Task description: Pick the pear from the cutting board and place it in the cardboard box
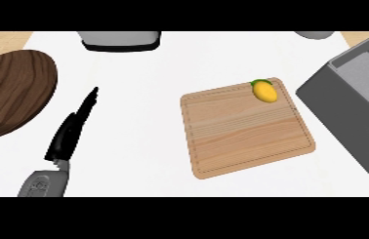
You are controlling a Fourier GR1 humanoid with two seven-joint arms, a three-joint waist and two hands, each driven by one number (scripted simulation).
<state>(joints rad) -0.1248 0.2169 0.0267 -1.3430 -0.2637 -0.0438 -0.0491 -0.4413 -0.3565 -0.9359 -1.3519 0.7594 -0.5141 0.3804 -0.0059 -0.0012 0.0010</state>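
A small yellow pear (265,91) with a green patch on its far side lies at the far right corner of the light wooden cutting board (245,135). Right of the board stands a grey open-topped box (333,94), partly cut off by the view's edge. My left hand (66,138) shows at the lower left with its fingers straight and pointing up, open and holding nothing, well to the left of the board. My right hand does not show.
A dark wooden rounded board (22,91) lies at the left edge. A grey and black appliance (119,40) stands at the far edge, and a grey object (315,34) sits at the far right. White counter lies between my left hand and the cutting board.
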